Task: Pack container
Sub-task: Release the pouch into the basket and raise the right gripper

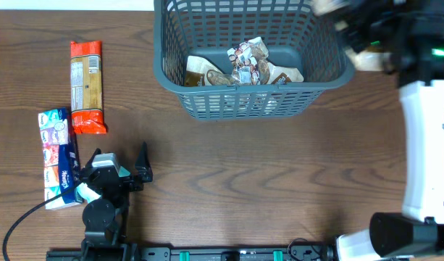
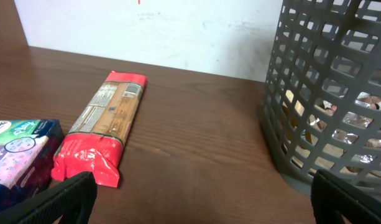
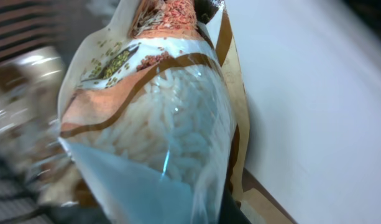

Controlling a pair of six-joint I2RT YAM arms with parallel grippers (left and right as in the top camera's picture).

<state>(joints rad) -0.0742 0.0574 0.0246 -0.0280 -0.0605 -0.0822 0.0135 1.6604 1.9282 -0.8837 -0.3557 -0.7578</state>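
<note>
Here the right tool (image 1: pixel 354 40) clasps a rice pouch (image 3: pixel 159 124) (over the container (image 1: pixel 236 101) corner); left tool (image 1: pixel 120 156) gapes wide.

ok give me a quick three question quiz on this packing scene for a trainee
1. True or false: the left gripper is open and empty.
2. Which thing lies nearest the tissue pack? A) the red pack B) a cup C) a bottle
3. Short answer: what grain shows through the window of the pouch that fills the right wrist view?

Key: 1 true; 2 A; 3 rice.
</note>
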